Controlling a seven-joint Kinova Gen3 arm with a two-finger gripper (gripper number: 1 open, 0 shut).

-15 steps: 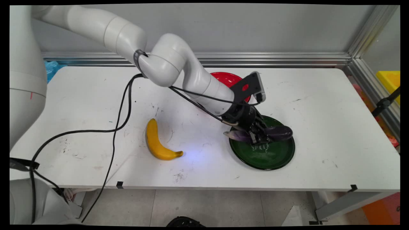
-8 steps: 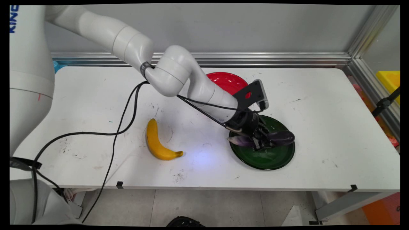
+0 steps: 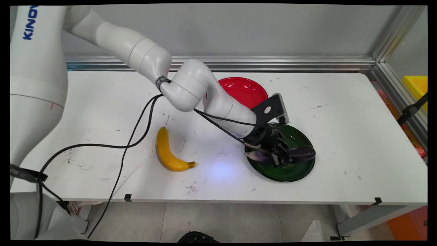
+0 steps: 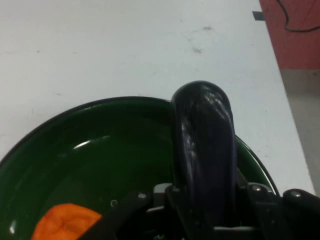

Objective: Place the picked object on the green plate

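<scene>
A: Eggplant [image 3: 300, 152] first: it sits crosswise in the end effector [image 3: 280, 158], fingers closed around its middle, low over the green plate [image 3: 293, 172] near the table's [image 3: 341, 136] right side.

B: Resting on the plate or above it?

A: Can't tell from either view. The dark rounded end pokes out past the fingers toward the plate's right rim, and the paler stem end sticks out over the near-left rim.

B: So what worries you?

A: My guess is the overhang. The eggplant is long, glossy and rounded; let go while it is off-centre and it could roll, or tip over the rim onto the table. Pressing down further could tilt the shallow plate.

B: Anything else close?

A: The red plate [image 3: 244, 89] lies just behind the arm, partly hidden. The banana [image 3: 167, 152] is well apart on the left. Something orange [image 4: 65, 222] shows in the hand view at the lower left; I can't identify it.
</scene>
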